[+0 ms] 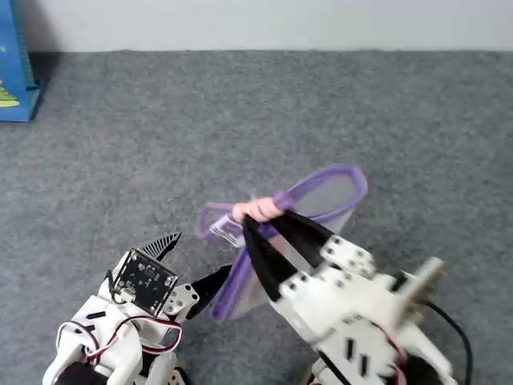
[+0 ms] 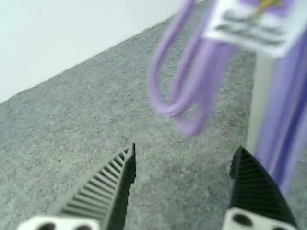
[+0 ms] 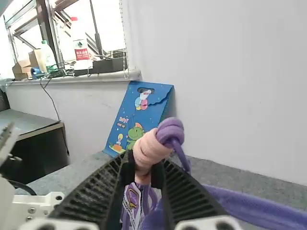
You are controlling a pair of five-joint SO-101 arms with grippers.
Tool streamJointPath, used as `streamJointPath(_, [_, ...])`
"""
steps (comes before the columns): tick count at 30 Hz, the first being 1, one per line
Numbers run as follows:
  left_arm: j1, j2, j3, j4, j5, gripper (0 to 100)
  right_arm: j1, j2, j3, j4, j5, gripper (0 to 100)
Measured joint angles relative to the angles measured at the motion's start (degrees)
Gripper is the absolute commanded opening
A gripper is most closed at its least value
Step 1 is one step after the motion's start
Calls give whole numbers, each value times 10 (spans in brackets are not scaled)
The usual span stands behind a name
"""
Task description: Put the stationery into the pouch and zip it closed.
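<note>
Gripping a pink lump at the end of the pouch, the right gripper has its jaws clenched on it. In the right wrist view the same pink lump sits pinched at the right gripper, with a purple coil of the pouch touching it just above.

The pouch is purple mesh and hangs tilted from that grip. Its far end lies over the grey surface; its near end drops just beside the left gripper. I cannot tell whether its zip is open or closed.

The left gripper stands with jaws released, wide apart, holding nothing. A purple loop strap and a white tag hang above it, apart from its fingers.

A blue gift bag stands at the far edge against the wall, well apart from both arms.
</note>
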Motion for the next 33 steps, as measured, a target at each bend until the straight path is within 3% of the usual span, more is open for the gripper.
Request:
streamJointPath(7, [1,-1,-48,4,2,306,0,1,69,-105,-1,7])
streamJointPath(27, [1,-1,-135,4,47,347,0,1,71,-112,-1,7])
streamJointPath(33, [1,-1,-127,4,50,348,-60,1,71,-112,-1,7])
